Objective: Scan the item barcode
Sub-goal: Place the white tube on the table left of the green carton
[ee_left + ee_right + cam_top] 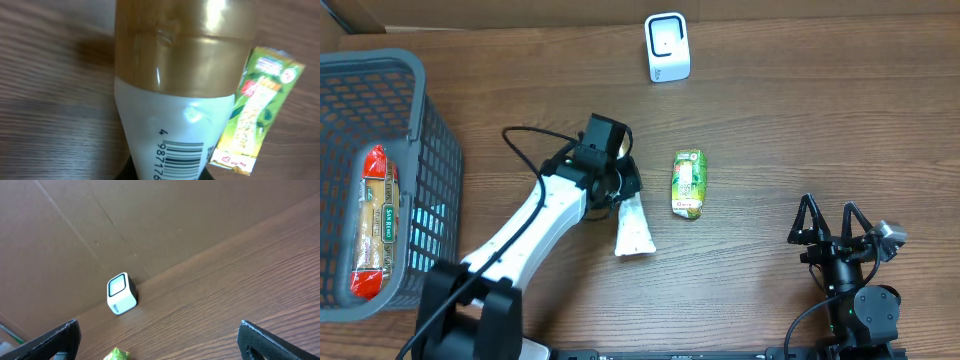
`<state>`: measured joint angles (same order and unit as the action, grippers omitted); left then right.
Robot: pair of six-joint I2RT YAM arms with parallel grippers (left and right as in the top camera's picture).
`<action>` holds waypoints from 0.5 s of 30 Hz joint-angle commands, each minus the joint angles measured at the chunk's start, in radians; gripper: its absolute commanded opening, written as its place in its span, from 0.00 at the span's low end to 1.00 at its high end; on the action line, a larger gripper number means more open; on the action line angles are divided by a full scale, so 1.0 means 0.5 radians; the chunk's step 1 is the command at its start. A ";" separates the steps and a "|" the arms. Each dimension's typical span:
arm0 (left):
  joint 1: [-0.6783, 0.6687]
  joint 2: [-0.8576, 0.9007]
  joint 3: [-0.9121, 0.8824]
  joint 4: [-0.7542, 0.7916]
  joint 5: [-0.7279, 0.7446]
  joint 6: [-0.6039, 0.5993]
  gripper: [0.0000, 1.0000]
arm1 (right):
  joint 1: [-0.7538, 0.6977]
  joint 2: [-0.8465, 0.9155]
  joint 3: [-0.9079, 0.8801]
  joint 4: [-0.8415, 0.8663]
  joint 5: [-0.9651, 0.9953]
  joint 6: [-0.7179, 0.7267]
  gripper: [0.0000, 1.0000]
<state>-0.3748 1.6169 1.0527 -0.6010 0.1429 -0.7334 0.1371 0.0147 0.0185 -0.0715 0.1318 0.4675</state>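
Status: a first pick-up appears done; presentation to the reader is not yet made.

Left gripper (617,186): the fingers are closed on the bottle (633,228), at centre of the overhead frame. The left wrist view shows the bottle (175,100) close up, amber above and white label below. The barcode (182,157) sits at the lower edge of the frame, partly cut off. Whether the bottle is clear of the table (790,120) or resting on it cannot be told with certainty.

Right gripper (828,205): fingers wide apart, holding nothing, parked at the lower right of the overhead frame.

Scanner (667,47): a small white unit at upper centre of the overhead frame, against the back edge of the table and well apart from the bottle. The right wrist view shows the scanner (121,294) left of centre.

Other items: a green packet (688,183) lies flat just right of the bottle, between it and nothing else of note. In the left wrist view the packet (257,107) is close beside the bottle. A grey basket (380,62) at the left edge holds a red-ended package (378,225).

Assessment: the step in hand is letting go of the item to grip it anew. The next move calls for opening the left gripper to release the item, then, once it is gripped anew, turning the wrist until the printed code faces the scanner window. The arm must also pass clear of the green packet. The code lies near the gripped end, so fingers covering it is the likely fault.
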 commanded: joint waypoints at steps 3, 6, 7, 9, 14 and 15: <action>0.069 -0.041 0.032 0.062 0.227 -0.052 0.11 | -0.008 -0.024 -0.021 0.009 0.012 -0.002 1.00; 0.064 -0.040 0.032 0.077 0.258 -0.052 0.33 | -0.008 -0.024 -0.021 0.008 0.012 -0.002 1.00; 0.058 -0.040 0.032 0.083 0.274 -0.052 0.40 | -0.008 -0.024 -0.021 0.008 0.012 -0.002 1.00; 0.055 -0.040 0.032 0.105 0.288 -0.051 0.53 | -0.008 -0.024 -0.021 0.009 0.012 -0.002 1.00; 0.057 -0.044 0.063 0.195 0.340 0.057 0.68 | -0.008 -0.024 -0.021 0.009 0.012 -0.002 1.00; 0.056 -0.044 0.095 0.192 0.356 0.101 0.70 | -0.008 -0.024 -0.021 0.009 0.012 -0.002 1.00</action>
<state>-0.3405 1.6188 1.0534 -0.5148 0.2741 -0.7498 0.1371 0.0147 0.0185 -0.0715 0.1318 0.4675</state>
